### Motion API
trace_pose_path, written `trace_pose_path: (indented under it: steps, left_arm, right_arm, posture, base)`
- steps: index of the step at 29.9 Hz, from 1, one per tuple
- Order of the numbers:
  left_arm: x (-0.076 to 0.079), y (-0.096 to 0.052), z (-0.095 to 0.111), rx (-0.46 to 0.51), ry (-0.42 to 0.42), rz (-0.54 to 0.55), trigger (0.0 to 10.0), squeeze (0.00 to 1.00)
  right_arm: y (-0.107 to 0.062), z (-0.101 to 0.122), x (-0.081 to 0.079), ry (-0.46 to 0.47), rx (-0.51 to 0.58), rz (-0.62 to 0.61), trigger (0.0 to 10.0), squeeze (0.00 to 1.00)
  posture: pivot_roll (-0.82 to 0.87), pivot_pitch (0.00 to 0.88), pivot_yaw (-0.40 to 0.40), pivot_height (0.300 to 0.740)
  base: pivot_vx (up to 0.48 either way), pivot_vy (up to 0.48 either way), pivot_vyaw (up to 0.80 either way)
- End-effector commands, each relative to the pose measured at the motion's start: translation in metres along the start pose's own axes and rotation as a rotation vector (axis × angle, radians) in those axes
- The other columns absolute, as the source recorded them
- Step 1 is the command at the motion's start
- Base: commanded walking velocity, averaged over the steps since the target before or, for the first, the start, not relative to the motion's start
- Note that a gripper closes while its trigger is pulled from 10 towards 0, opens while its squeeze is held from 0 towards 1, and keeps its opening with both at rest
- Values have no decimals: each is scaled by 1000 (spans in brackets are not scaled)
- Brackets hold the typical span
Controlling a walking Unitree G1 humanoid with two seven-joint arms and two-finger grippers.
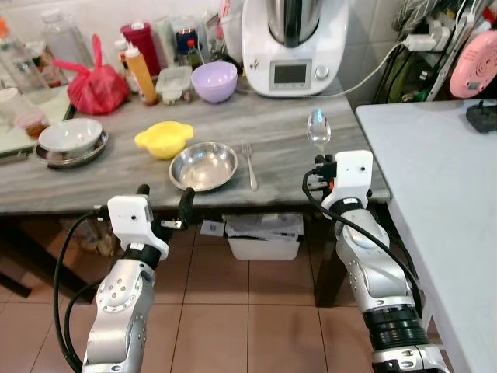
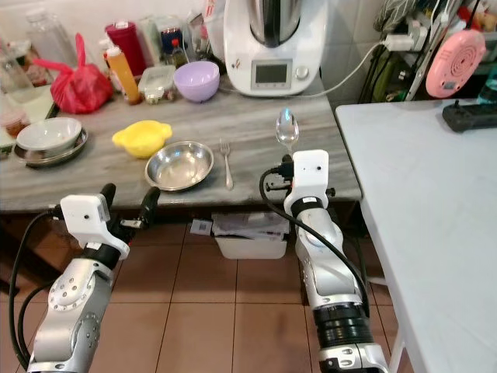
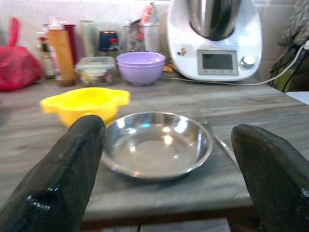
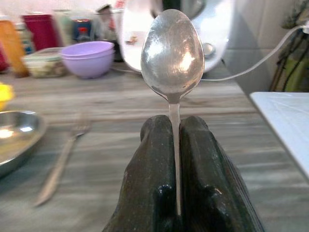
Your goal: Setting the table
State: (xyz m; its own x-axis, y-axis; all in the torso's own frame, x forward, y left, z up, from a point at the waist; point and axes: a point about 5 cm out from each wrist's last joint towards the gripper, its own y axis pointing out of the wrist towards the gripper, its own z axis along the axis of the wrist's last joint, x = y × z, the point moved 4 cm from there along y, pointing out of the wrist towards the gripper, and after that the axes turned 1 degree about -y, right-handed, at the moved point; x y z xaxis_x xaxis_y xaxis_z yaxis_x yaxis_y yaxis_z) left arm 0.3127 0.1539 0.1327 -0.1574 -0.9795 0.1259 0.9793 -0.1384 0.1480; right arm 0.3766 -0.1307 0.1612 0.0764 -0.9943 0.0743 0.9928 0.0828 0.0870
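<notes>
Terracotta tile floor [image 1: 256,311], white table [image 1: 443,186]

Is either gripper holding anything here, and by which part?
The right gripper holds a spoon by its handle, pinched between the fingers, bowl pointing up. The left gripper is open and holds nothing.

silver arms [image 1: 124,303], white wrist boxes, black cables, black fingers [image 3: 72,169].

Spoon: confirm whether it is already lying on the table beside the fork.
No, the spoon is clamped upright in the right end effector, apart from the fork.
</notes>
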Motion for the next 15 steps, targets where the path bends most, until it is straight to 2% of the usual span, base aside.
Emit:
trace_pose_path:
  steps: [1, 10, 15]
  left_arm:
    - [2, 0, 3, 7, 2, -6, 10000, 0]
    - [-3, -5, -2, -17, 15, 9, 10000, 0]
    - [-6, -7, -2, -24, 39, 20, 10000, 0]
  right_arm:
    - [0, 6, 2, -6, 21, -1, 10000, 0]
    - [-2, 4, -4, 1, 16, 17, 10000, 0]
    - [-2, 3, -8, 7, 11, 27, 10000, 0]
  posture:
    - [-99, 69, 99, 740]
    - [-93, 66, 97, 740]
    - [-89, 66, 94, 740]
  base:
    - [472, 0, 0]
    - [421, 0, 0]
    - [0, 0, 0]
